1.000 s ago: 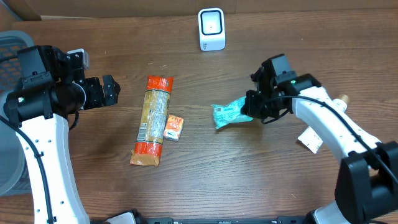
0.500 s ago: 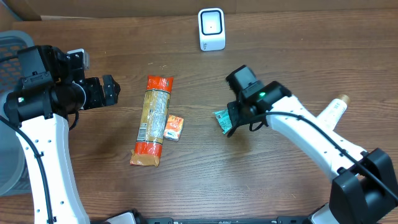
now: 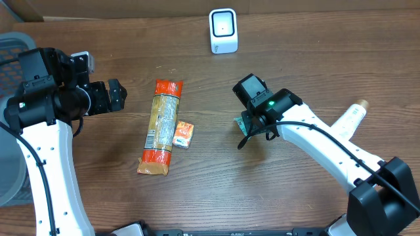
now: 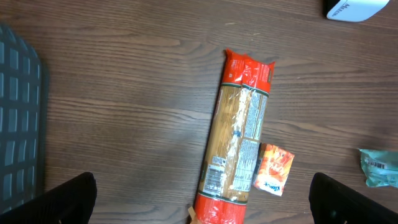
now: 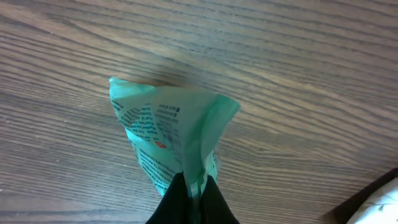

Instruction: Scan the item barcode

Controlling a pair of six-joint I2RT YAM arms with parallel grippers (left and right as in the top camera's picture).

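Green packet (image 5: 171, 134) pinched in the right gripper (image 5: 193, 186), right of centre on the table (image 3: 216, 190).
The right fingers are closed tight on the packet's crimped edge, and its printed face is turned to the wrist camera. Whether it touches the wood cannot be told. The white scanner (image 3: 223, 30) stands well apart at the far edge. A pasta pack (image 3: 163, 127) lies to the left, with a small orange sachet (image 3: 183, 134) against its side. The left gripper (image 3: 115, 96) hovers beyond them, fingers spread wide, holding nothing.

The wooden table (image 3: 210, 190) bears a spaghetti pack (image 3: 163, 126), small orange packet (image 3: 183, 134) and white scanner (image 3: 223, 30).
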